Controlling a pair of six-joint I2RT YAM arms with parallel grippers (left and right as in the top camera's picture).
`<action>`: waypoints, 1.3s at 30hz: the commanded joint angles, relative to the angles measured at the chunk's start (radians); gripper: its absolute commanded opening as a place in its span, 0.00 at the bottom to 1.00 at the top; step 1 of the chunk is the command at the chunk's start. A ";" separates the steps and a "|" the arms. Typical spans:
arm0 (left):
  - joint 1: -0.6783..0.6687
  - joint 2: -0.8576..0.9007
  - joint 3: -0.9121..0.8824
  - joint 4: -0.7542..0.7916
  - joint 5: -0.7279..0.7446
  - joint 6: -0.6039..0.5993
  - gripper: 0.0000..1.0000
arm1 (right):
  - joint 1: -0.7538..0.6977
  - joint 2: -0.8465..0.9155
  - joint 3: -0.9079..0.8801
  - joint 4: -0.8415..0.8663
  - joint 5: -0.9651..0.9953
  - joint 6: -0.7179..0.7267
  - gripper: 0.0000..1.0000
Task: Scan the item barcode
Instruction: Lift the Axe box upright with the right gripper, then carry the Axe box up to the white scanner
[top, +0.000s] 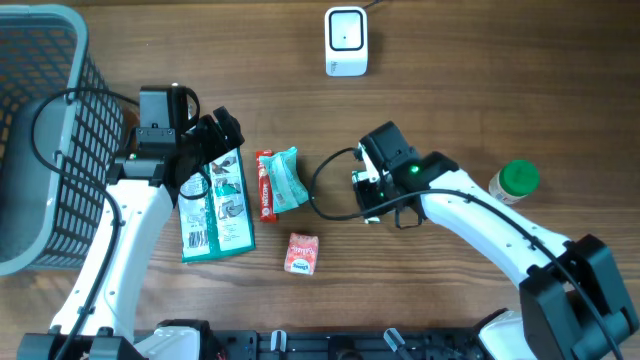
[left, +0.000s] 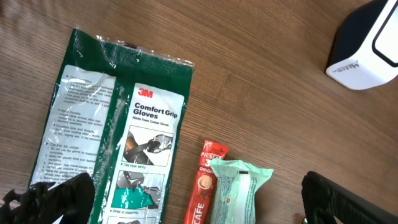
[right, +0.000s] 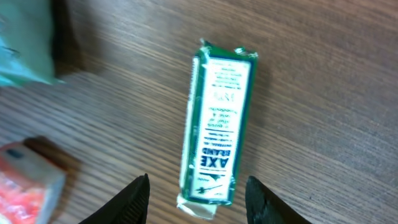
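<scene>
We saw the right gripper (right: 198, 183) poised over a green-and-white Axe Brand box (right: 217, 118) lying flat on the wooden table (right: 323, 74). Its fingers were apart, flanking the box's near end without clamping it. The left gripper (left: 197, 183) was spread wide above a 3M Comfort Grip Gloves packet (left: 124, 118), a red Nescafe sachet (left: 202, 186) and a pale green pack (left: 239, 186). The white scanner (top: 346, 40) stood well apart from both.
</scene>
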 joint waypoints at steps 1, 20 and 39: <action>-0.002 -0.013 0.016 0.003 -0.013 0.004 1.00 | 0.000 0.028 -0.039 0.034 0.036 0.019 0.51; -0.002 -0.012 0.016 0.003 -0.014 0.004 1.00 | 0.000 0.030 -0.230 0.284 0.035 0.027 0.58; -0.002 -0.012 0.016 0.003 -0.014 0.004 1.00 | 0.000 0.012 -0.220 0.348 0.035 0.012 0.19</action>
